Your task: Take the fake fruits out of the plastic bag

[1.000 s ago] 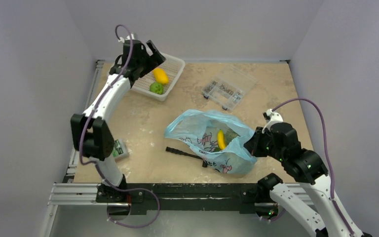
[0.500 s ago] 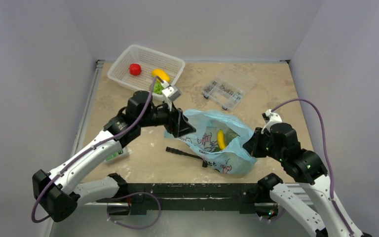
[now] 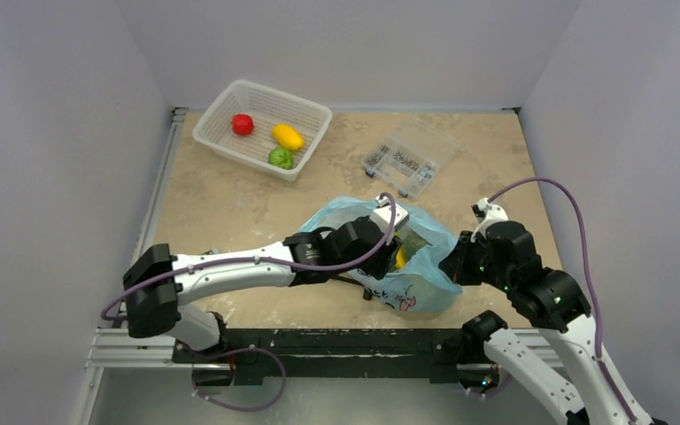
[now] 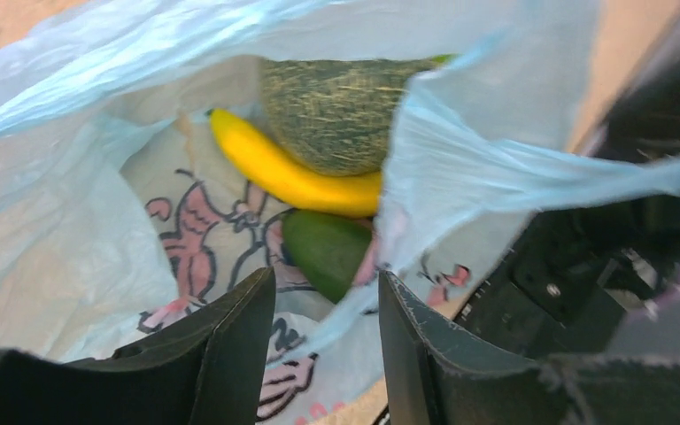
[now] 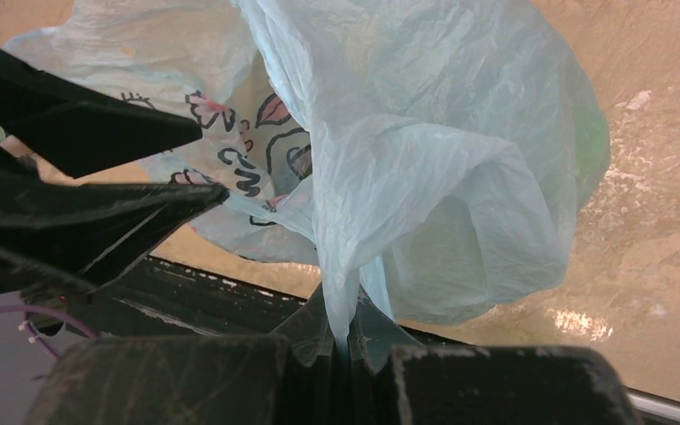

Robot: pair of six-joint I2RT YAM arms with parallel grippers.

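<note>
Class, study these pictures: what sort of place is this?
Probably a robot lab bench: left arm and right arm bolted to a rail at a table edge, with props: a plastic bag, fake fruits in a basket.

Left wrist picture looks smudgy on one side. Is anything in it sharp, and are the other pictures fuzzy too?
Left wrist view: the banana and the netted green fruit look fairly sharp, but the black robot parts at the right edge are smeared. Right wrist view: the plastic bag is crisp, and the table has bright glare patches. Top view: evenly lit, nothing smudgy.
</note>
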